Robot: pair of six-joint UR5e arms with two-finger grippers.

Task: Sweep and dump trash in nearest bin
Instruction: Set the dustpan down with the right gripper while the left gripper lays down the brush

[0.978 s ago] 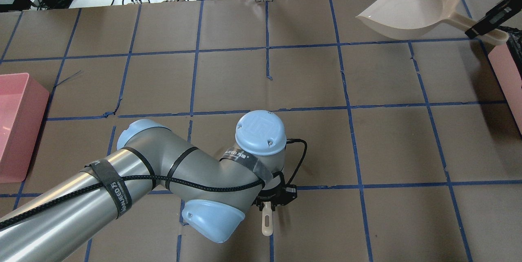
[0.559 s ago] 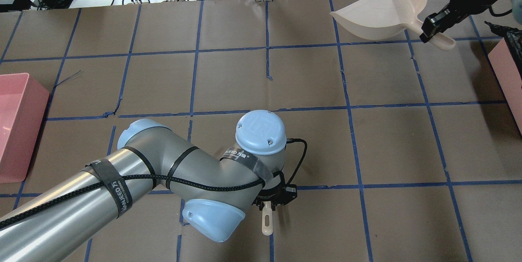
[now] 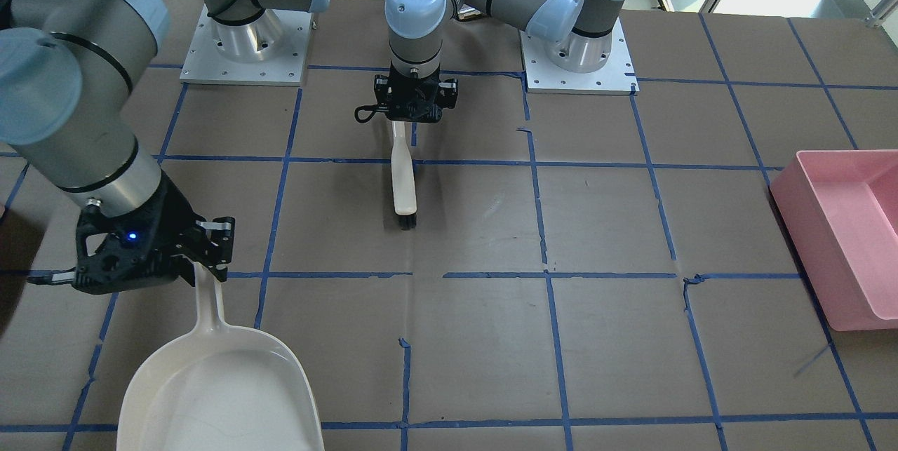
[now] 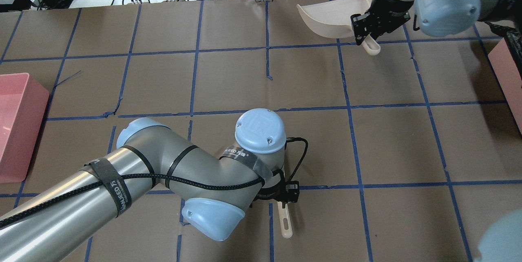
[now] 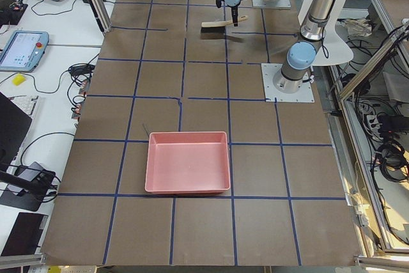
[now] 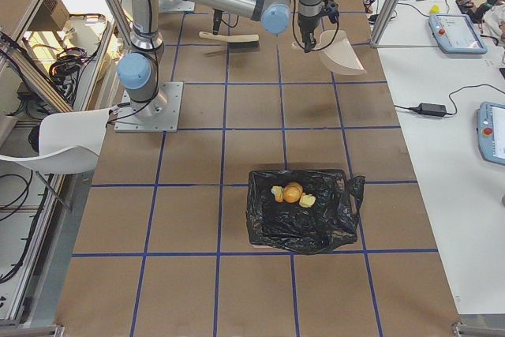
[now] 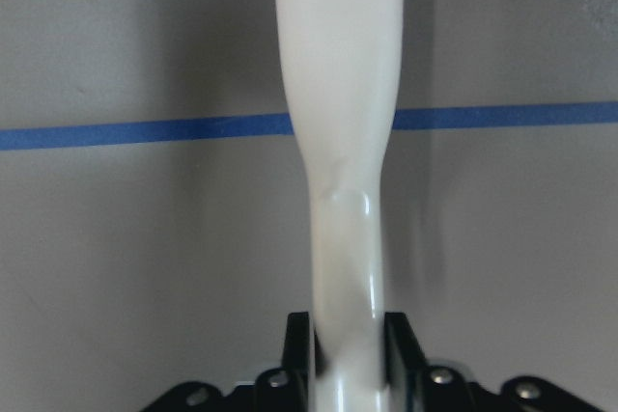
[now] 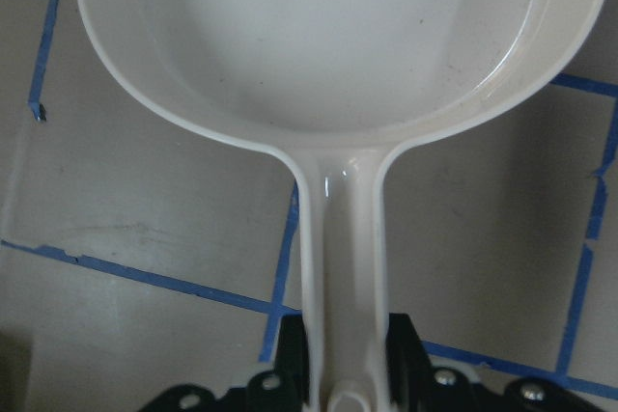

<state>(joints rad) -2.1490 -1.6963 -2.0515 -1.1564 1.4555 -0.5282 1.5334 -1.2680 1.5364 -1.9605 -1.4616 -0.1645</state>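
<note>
The trash, an orange-yellow lump (image 6: 293,192) and two pale-yellow pieces (image 6: 278,192), lies inside the black-bag-lined bin (image 6: 331,222). My left gripper (image 4: 281,199) is opening around the cream handle of a brush (image 3: 403,181), whose black bristles rest on the table; the handle also shows in the left wrist view (image 7: 338,94). My right gripper (image 4: 366,36) is shut on the handle of a cream dustpan (image 4: 326,19), held above the table's far side. The pan (image 8: 319,36) looks empty.
A pink bin (image 4: 16,123) stands at the table's left end and also shows in the front-facing view (image 3: 842,226). The bagged bin's pink side (image 4: 505,62) is at the right edge. The table is brown paper with blue tape lines (image 4: 267,48).
My right arm has carried the dustpan leftward from the right bin, further over the table's far side. The brush handle in my left gripper has shifted slightly to the right.
</note>
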